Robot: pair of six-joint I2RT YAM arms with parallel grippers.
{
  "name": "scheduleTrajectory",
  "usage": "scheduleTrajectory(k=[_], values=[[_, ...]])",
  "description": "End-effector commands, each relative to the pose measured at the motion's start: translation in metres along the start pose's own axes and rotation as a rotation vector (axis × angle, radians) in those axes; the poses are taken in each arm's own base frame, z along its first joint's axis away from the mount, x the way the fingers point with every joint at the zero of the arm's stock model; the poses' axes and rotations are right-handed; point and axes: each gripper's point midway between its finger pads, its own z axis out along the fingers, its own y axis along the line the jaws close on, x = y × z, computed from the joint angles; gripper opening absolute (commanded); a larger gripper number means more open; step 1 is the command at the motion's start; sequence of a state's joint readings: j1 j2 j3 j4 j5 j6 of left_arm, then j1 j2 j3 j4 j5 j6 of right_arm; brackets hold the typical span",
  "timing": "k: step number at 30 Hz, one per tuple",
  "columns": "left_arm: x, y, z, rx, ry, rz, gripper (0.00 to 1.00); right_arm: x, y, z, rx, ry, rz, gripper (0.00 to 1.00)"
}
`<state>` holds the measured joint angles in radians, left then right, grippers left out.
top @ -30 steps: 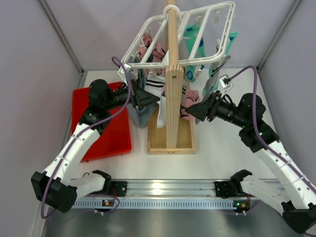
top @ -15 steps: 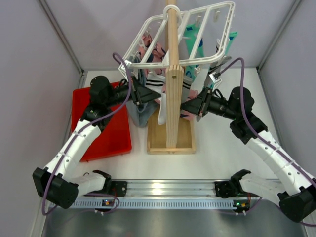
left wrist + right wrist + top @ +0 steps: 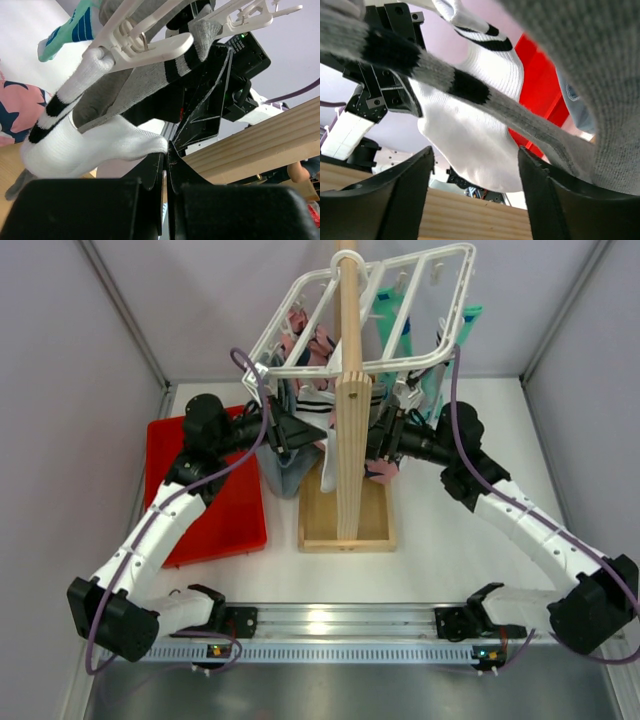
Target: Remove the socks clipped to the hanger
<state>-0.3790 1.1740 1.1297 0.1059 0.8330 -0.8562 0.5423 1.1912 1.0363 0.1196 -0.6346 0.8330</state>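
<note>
Under the hanger (image 3: 400, 361), your left tool (image 3: 166, 160) sits closed at the toe of the clipped white sock (image 3: 100, 145); to its right, your right tool (image 3: 475, 150) gapes around that sock. Closing could snag the grey striped sock (image 3: 520, 117) too, yanking the hanger

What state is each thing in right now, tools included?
left tool, shut, tips at the toe of the white sock
right tool, open around the white sock
white sock, clipped to the hanger, hanging
grey sock, clipped, hanging
teal sock, clipped, hanging
hanger, hung on the post
red tray, lying flat left of the post
</note>
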Motion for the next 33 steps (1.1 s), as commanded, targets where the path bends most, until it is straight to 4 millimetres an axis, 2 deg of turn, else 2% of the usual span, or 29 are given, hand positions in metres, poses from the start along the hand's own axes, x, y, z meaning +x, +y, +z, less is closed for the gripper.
scheduleTrajectory(k=[1,7,9,14,17,18,19,23,24,26,27,28,32,33], values=[[-0.004,-0.003,-0.002,0.024,-0.019,0.055,0.00,-0.020,0.034,0.006,-0.104,-0.036,-0.094,0.68],[-0.006,-0.006,-0.002,0.026,-0.025,0.061,0.00,-0.019,0.027,0.018,-0.112,-0.019,-0.100,0.72],[-0.006,-0.008,-0.003,0.032,-0.024,0.060,0.00,-0.016,0.023,0.024,-0.118,-0.001,-0.075,0.72],[-0.005,-0.011,-0.005,0.034,-0.028,0.060,0.00,-0.016,0.029,0.037,-0.178,-0.001,-0.037,0.68],[-0.002,-0.010,-0.007,0.032,-0.028,0.062,0.00,-0.014,0.033,0.042,-0.192,0.006,-0.037,0.60],[-0.001,-0.009,-0.007,0.029,-0.027,0.059,0.00,-0.013,0.034,0.043,-0.194,0.008,-0.035,0.56],[0.000,-0.008,-0.007,0.028,-0.023,0.057,0.00,-0.012,0.035,0.043,-0.196,0.010,-0.035,0.46],[0.003,-0.004,-0.007,0.022,-0.021,0.057,0.00,-0.010,0.040,0.038,-0.200,0.000,-0.052,0.33],[0.004,-0.001,-0.006,0.015,-0.020,0.049,0.00,-0.010,0.040,0.038,-0.195,-0.004,-0.053,0.24],[0.005,-0.001,-0.006,0.014,-0.019,0.046,0.00,-0.011,0.041,0.036,-0.199,-0.009,-0.067,0.17],[0.005,0.002,-0.006,0.009,-0.020,0.043,0.00,-0.010,0.042,0.036,-0.202,-0.005,-0.072,0.07],[0.006,0.002,-0.007,0.006,-0.022,0.046,0.00,-0.010,0.040,0.036,-0.197,-0.005,-0.071,0.01],[0.007,0.006,-0.011,-0.014,-0.044,0.066,0.00,-0.009,0.037,0.035,-0.179,-0.013,-0.074,0.00],[0.004,0.006,-0.015,-0.032,-0.071,0.088,0.07,-0.009,0.035,0.034,-0.172,-0.014,-0.074,0.00]])
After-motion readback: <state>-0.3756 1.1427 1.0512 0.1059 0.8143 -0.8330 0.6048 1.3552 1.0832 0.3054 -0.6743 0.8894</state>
